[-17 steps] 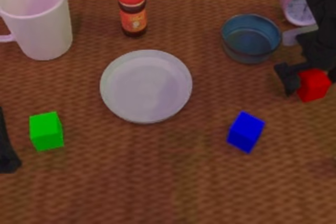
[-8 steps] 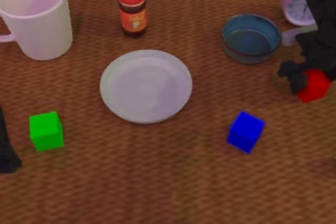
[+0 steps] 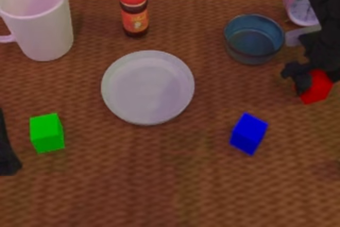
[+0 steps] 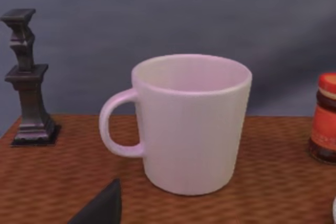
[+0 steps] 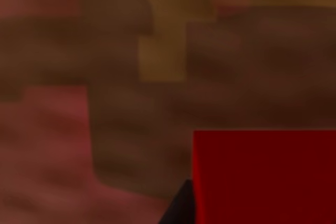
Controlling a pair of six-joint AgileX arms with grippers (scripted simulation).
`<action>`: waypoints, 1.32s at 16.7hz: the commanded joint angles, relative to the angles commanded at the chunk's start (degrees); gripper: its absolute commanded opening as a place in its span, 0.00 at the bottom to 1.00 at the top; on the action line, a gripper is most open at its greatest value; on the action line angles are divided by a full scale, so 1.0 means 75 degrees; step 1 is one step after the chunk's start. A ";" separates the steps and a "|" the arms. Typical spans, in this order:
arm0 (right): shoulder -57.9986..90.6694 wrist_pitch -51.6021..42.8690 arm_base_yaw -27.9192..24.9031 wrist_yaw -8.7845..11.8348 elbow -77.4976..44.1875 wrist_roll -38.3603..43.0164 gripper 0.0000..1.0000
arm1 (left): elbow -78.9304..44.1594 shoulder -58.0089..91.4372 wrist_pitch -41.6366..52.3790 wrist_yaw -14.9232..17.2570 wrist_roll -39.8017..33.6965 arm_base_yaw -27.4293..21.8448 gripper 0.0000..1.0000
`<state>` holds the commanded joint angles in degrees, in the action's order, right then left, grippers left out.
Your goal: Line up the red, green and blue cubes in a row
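Observation:
The red cube (image 3: 317,90) lies near the table's right edge, just below the bowl's level. My right gripper (image 3: 312,81) stands over it, shut on the red cube, with one dark finger (image 3: 298,78) pressed to the cube's left face. The right wrist view shows the red cube (image 5: 262,177) close up with a fingertip (image 5: 181,208) against its edge. The blue cube (image 3: 248,133) sits right of centre, turned slightly. The green cube (image 3: 47,132) sits at the left. My left gripper (image 3: 7,152) is parked at the left edge, open, one fingertip (image 4: 102,208) showing.
A white plate (image 3: 114,73) lies in the middle. A large white mug (image 3: 37,17) stands at the back left, an orange jar (image 3: 134,10) behind the plate, a blue-grey bowl (image 3: 254,38) at the back right, and a pink alarm clock (image 3: 300,1) in the far right corner.
The right gripper's visible finger has moved right, closing against the red cube's left face. The left arm and the other cubes have not moved.

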<state>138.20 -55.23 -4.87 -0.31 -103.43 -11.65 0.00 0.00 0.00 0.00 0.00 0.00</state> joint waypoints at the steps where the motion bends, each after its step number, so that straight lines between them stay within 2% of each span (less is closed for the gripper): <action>1: 0.0000 0.0000 0.0000 0.0000 0.0000 0.0000 0.00 | 0.0000 0.0000 0.0000 0.0000 0.0000 0.0000 1.00; 7: -0.0216 -0.0190 0.0000 0.0037 -0.0151 0.0014 0.00 | 0.0000 0.0000 0.0000 0.0000 0.0000 0.0000 1.00; 14: -0.0679 -0.1766 -0.0046 0.0042 -0.1228 0.0015 0.00 | 0.0000 0.0000 0.0000 0.0000 0.0000 0.0000 1.00; 19: -0.0681 -0.1815 -0.0019 0.0043 -0.1272 0.0041 0.00 | 0.0000 0.0000 0.0000 0.0000 0.0000 0.0000 1.00; 22: -0.0597 -0.1899 -0.0469 0.0030 -0.1414 0.0536 0.00 | 0.0000 0.0000 0.0000 0.0000 0.0000 0.0000 1.00</action>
<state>133.72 -69.47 -8.38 -0.08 -114.04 -7.63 0.00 0.00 0.00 0.00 0.00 0.00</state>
